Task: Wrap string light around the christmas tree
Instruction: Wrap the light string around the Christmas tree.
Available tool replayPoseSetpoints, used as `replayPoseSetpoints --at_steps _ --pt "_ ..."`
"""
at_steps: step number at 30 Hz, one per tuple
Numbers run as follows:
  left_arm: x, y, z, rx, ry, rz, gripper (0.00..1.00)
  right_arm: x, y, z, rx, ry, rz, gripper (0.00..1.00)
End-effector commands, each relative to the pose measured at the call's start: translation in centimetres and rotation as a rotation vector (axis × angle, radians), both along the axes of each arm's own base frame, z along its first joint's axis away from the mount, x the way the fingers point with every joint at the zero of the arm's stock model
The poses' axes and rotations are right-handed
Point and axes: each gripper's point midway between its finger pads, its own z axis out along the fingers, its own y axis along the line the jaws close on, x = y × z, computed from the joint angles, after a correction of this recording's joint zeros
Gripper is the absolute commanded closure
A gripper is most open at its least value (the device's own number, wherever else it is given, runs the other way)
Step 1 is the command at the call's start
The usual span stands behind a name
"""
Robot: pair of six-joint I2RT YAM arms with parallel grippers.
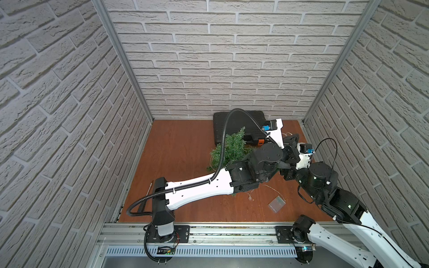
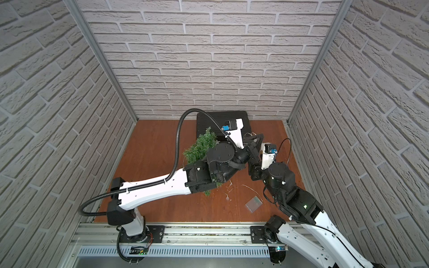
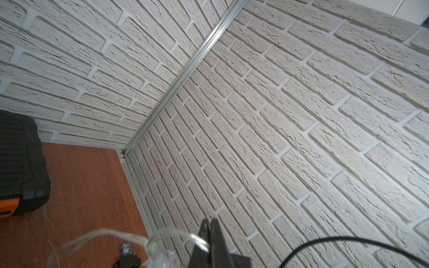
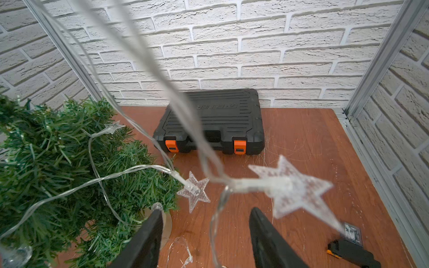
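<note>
Here, pale string light (image 4: 193,189), clear stars, drapes bushy green christmas tree (image 4: 46,162); left jaws pinch wire, right jaws apart.

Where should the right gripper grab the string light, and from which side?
On the string light, probably the thin wire beside the large star, not the flat star. It hangs between the open fingers of the right gripper, so come from the side away from the christmas tree.
</note>
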Motion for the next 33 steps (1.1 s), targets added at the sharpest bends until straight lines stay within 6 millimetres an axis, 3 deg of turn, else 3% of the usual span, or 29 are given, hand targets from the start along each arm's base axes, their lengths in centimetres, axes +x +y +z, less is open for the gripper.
replayPoseSetpoints --at_steps 1,4,8,15,24,26,31,33 --pt "0.3 2.5 3.2 -0.084 -0.033 0.050 1.00 0.7 0.4 0.8 0.049 -0.030 0.013 0.40" --pt "0.3 2.7 3.3 -0.085 -0.031 0.053 1.00 1.1 0.6 1.1 0.061 -0.038 0.026 0.44" --pt "0.3 2.8 3.3 -0.088 -0.029 0.053 1.00 1.8 0.8 1.5 0.061 -0.047 0.050 0.55" --pt "0.3 3.1 3.5 -0.092 -0.032 0.058 1.00 2.7 0.5 1.8 0.061 -0.047 0.057 0.96" --pt "0.1 3.2 2.8 -0.071 -0.017 0.052 0.99 5.0 -0.3 3.4 0.064 -0.035 0.039 0.97" --pt "-0.1 3.5 2.6 -0.047 -0.015 0.051 0.83 6.0 -0.5 3.9 0.075 -0.020 0.041 0.97" --pt "-0.3 4.7 2.5 0.017 -0.031 0.060 0.62 8.9 -0.3 5.2 0.106 0.008 0.072 0.97" --pt "-0.5 5.1 2.9 0.049 -0.057 0.051 0.49 10.1 -0.3 5.8 0.107 0.011 0.072 0.97"
